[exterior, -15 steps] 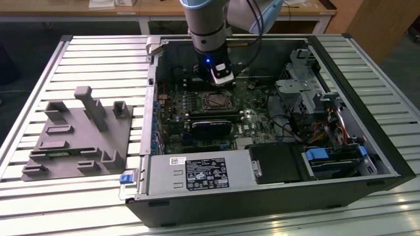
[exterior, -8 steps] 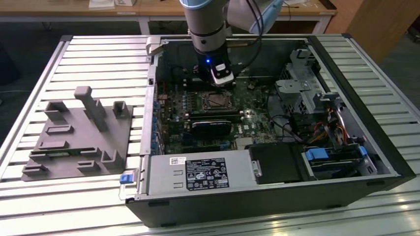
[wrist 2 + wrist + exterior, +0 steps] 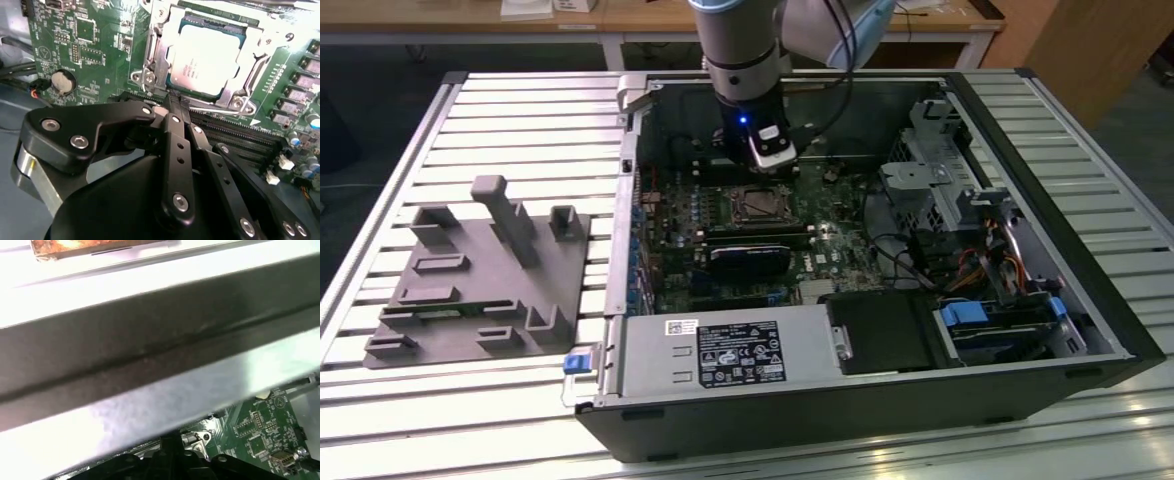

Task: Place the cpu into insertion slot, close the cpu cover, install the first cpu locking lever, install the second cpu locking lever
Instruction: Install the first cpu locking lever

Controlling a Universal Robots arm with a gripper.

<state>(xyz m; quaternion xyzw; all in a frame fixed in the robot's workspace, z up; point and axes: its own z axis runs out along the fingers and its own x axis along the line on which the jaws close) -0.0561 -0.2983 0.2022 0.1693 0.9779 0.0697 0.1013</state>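
Note:
The cpu (image 3: 204,59) lies flat in the insertion slot (image 3: 754,205) on the green board, its silvery top showing. The cpu cover (image 3: 156,55) lies down over it, framing the chip on all sides. A thin metal locking lever (image 3: 220,110) runs along the socket's edge nearest my gripper. My gripper (image 3: 176,100) is shut, its black fingertips (image 3: 172,106) together at that edge of the socket, right by the lever's end; I cannot tell whether they touch it. In the exterior view the gripper (image 3: 771,172) hangs just behind the socket inside the open computer case.
Long black memory slots (image 3: 235,137) run beside the socket under my fingers. A coin battery (image 3: 62,81) sits on the board. The case wall (image 3: 150,355) passes close by the first wrist view. A grey fixture block (image 3: 480,280) stands on the slatted table at the exterior view's left.

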